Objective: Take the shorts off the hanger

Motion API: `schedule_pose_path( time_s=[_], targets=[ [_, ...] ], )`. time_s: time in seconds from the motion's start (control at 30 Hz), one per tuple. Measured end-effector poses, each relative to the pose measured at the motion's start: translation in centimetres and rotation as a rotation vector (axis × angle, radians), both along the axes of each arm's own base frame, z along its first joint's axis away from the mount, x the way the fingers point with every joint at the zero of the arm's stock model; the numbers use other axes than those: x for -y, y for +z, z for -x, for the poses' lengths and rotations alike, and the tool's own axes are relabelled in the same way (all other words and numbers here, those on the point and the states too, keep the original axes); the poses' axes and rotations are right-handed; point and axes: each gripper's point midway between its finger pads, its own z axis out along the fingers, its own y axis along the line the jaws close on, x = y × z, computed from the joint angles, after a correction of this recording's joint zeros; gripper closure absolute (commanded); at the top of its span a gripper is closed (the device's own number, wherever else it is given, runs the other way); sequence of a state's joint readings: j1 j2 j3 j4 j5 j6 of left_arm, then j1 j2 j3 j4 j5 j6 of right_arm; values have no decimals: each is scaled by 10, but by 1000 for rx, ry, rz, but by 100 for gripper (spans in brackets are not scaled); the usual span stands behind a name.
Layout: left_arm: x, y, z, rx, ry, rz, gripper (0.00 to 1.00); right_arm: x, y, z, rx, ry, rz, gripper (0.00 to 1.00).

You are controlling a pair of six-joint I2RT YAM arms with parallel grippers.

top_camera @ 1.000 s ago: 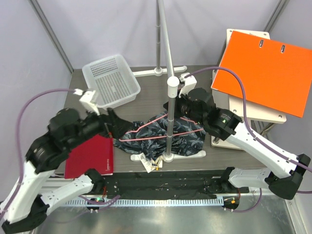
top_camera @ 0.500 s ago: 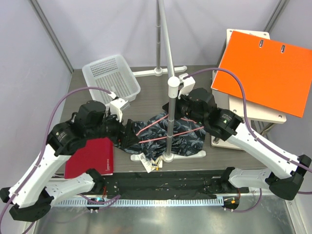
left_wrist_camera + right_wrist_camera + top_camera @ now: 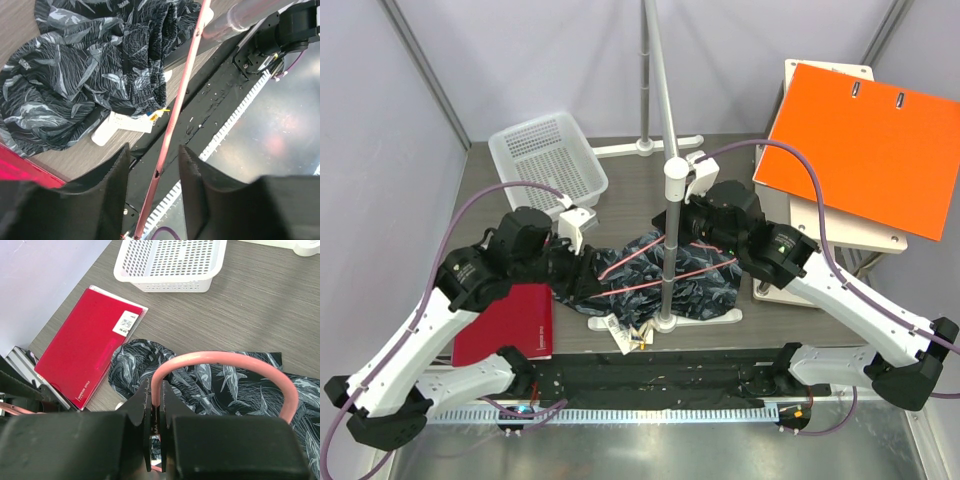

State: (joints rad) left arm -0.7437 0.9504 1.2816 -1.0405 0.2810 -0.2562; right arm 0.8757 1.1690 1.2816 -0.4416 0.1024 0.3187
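Your right tool (image 3: 156,405) is pinching the thin pink wire hanger (image 3: 225,359) — your left tool (image 3: 154,150), partly open, is straddling its wire beside dark leaf-print cloth shorts (image 3: 75,85).

No word here comes through clearly enough for you to read. The flat red rectangular book (image 3: 85,352) carries a white sticker (image 3: 125,322) with dark, code-like print and a line of small pale lettering (image 3: 84,388) near one edge, both too small to make out. On the soft dark navy leaf-print shorts (image 3: 75,75), the left wrist view gives you small white letters (image 3: 122,4), blurred beyond reading. The white paper tags (image 3: 127,122) beside the cloth show no legible print.
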Motion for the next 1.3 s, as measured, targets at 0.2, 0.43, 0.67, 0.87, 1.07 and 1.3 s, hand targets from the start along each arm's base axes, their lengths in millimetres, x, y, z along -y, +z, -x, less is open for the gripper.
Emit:
schedule_pose_path(
  time_s=[0.2,0.43,0.67,0.87,1.07,1.3],
  targets=[
    [-1,-9,3,-14,-3,-8,100,-2,2,1,4,10,-9,96],
    [-14,-1,-8,46,100,-6,100,4,8,-5,-1,-55,-42,1],
    [-57,6,-29,111,420,-33,100,54,24,-15,13,-346,-162,0],
    [-91,31,-38,187,689,86,100,103,42,-7,44,-529,-300,2],
    [-83,79,-45,261,700,249,100,124,53,2,71,-571,-359,3],
    [-39,128,-90,310,646,301,100,130,61,11,75,-558,-406,5]
  ],
)
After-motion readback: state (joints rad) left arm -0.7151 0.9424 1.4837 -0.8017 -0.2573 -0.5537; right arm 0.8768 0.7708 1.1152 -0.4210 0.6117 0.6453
